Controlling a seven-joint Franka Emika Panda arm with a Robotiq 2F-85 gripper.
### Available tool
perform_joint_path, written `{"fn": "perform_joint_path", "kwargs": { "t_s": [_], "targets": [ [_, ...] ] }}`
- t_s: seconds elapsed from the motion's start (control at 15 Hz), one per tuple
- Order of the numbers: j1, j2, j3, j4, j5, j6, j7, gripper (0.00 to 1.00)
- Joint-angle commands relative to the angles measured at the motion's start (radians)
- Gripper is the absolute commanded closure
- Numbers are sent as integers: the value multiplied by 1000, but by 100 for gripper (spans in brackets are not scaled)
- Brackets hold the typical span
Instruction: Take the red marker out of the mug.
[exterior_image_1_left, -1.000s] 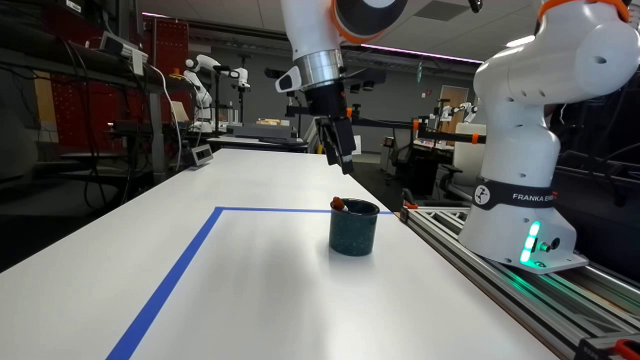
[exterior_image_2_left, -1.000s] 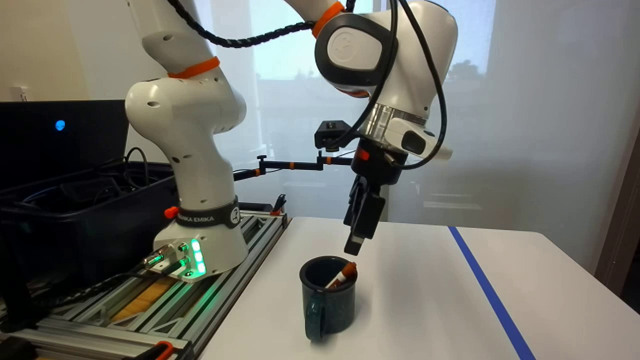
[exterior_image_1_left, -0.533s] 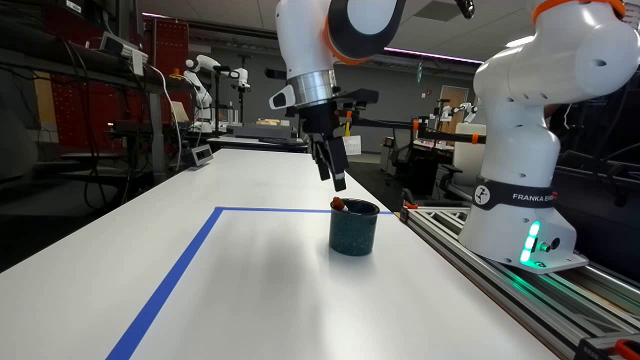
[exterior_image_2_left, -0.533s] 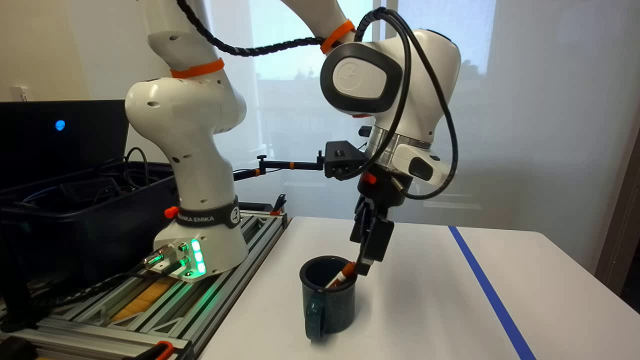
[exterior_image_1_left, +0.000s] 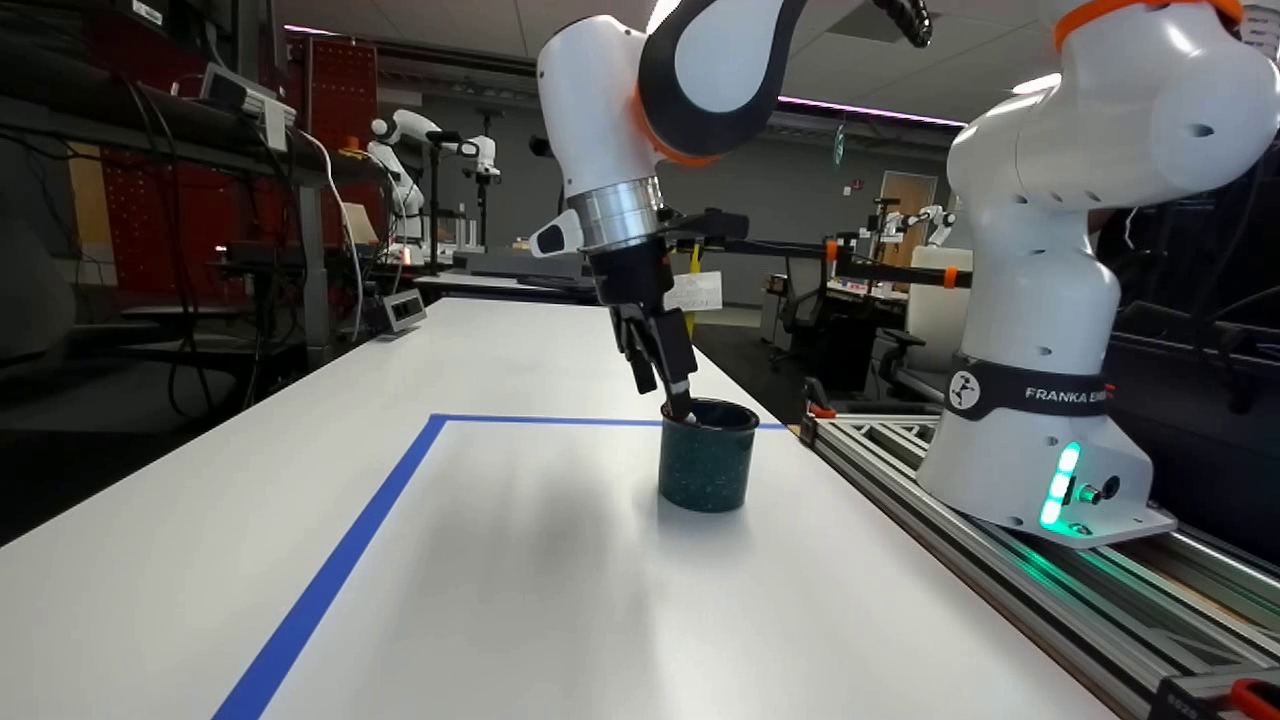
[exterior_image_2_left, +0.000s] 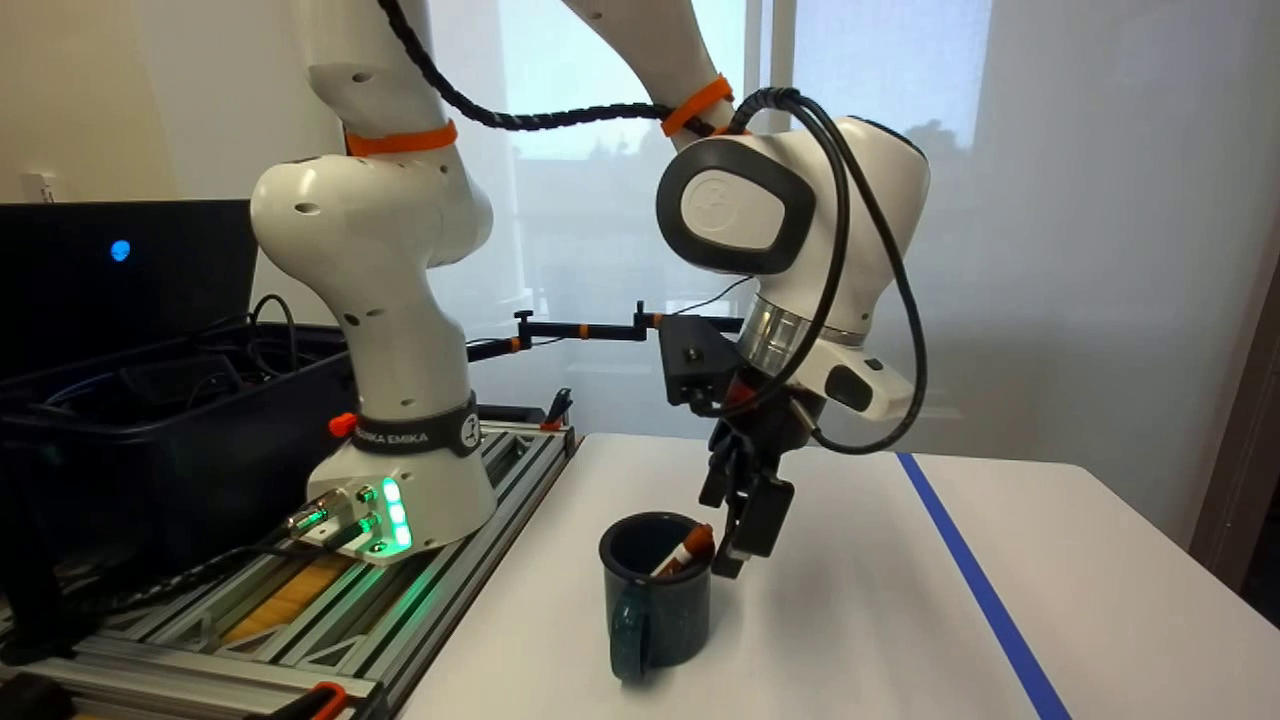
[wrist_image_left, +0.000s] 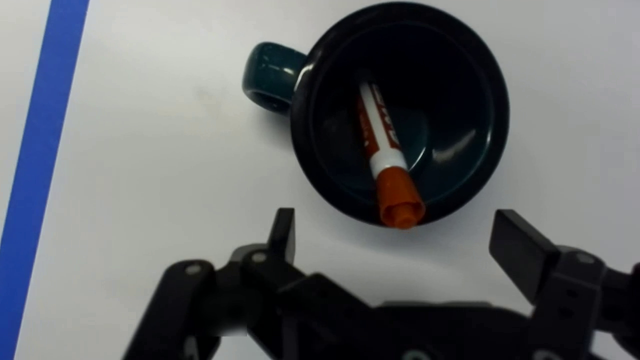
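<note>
The dark teal mug stands upright on the white table, with its handle visible in an exterior view and in the wrist view. The red marker leans inside it, its orange-red cap end resting at the rim; its white and red body shows in the wrist view. My gripper is open and empty, tilted, with one fingertip on each side of the cap end. In the exterior views the gripper is beside the rim; a finger hides most of the marker in one.
Blue tape lines mark the white table. The white robot base stands on a metal rail frame beside the table edge. A black bin sits behind it.
My gripper has moved down to the mug's rim, around the marker's cap end, and has tilted more. The mug and the marker have not moved.
</note>
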Motion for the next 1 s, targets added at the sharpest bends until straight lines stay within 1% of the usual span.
{"fn": "perform_joint_path", "kwargs": {
  "t_s": [0.0,0.2,0.53,0.8,0.87,0.93],
  "targets": [
    [-3,0,14,34,-10,-37,36,0],
    [-2,-2,18,46,-20,-61,60,0],
    [1,5,26,66,-53,-182,132,0],
    [-3,15,26,76,-49,-206,137,0],
    [-3,19,25,80,-52,-208,139,19],
    [-4,24,24,82,-52,-206,141,27]
  ]
}}
